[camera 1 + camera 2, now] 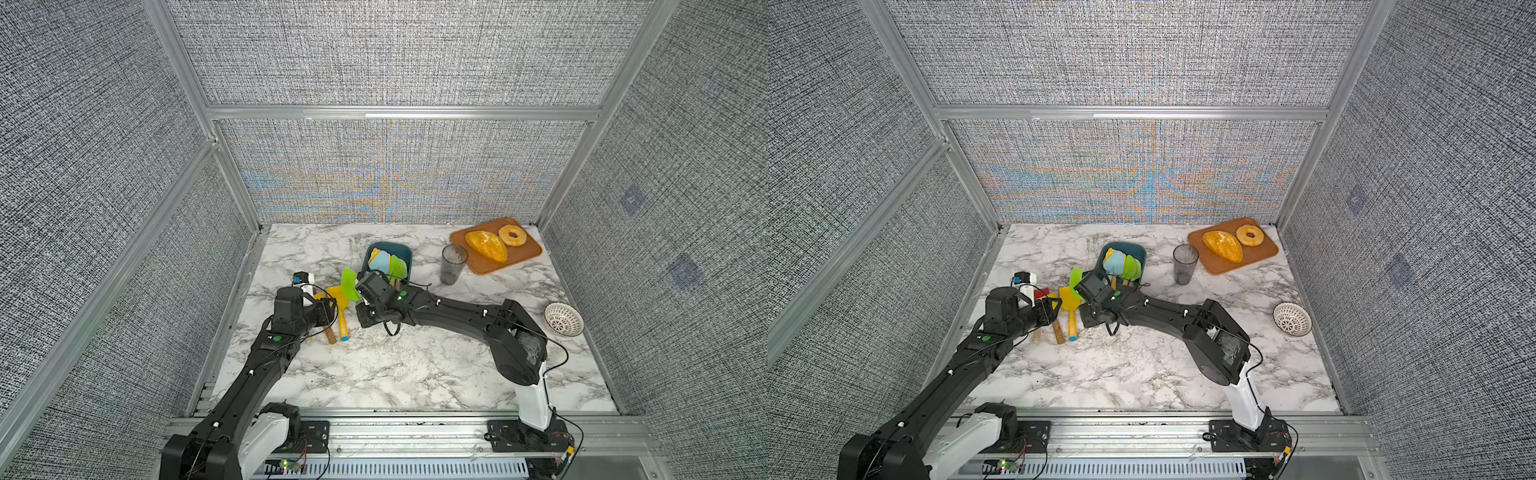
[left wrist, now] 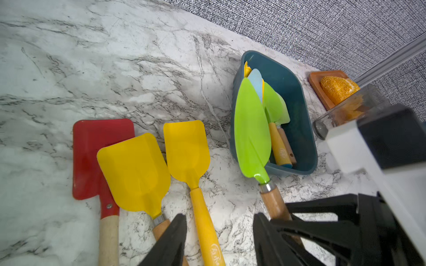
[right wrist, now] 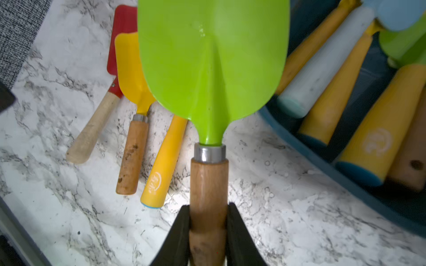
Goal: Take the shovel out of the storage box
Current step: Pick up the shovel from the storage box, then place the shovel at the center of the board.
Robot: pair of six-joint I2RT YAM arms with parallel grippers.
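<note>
My right gripper (image 3: 208, 230) pinched the wooden handle of the green shovel (image 3: 214, 57), blade running straight out from the fingertips, clear of the storage box (image 2: 299, 115) just beside it; left gripper (image 2: 219, 230) hung spread, empty, close by.

With the middle of the table (image 1: 395, 374) as hub and the back wall as twelve, the storage box (image 1: 406, 254) sits at twelve, with several shovels (image 2: 274, 108) lying in it. The tumbler (image 1: 453, 264) stands at one, between the box and the tray (image 1: 528, 253) at two. On the tray, the doughnut (image 1: 512, 235) lies at the bread's (image 1: 486, 246) two o'clock. The bowl (image 1: 564, 319) rests at three, by the edge. Three loose shovels (image 2: 136, 172) lie side by side at ten. The held shovel (image 1: 348, 283), its handle in the right gripper (image 3: 208, 207), is outside the box at the box's eight o'clock, between it and the loose three.
</note>
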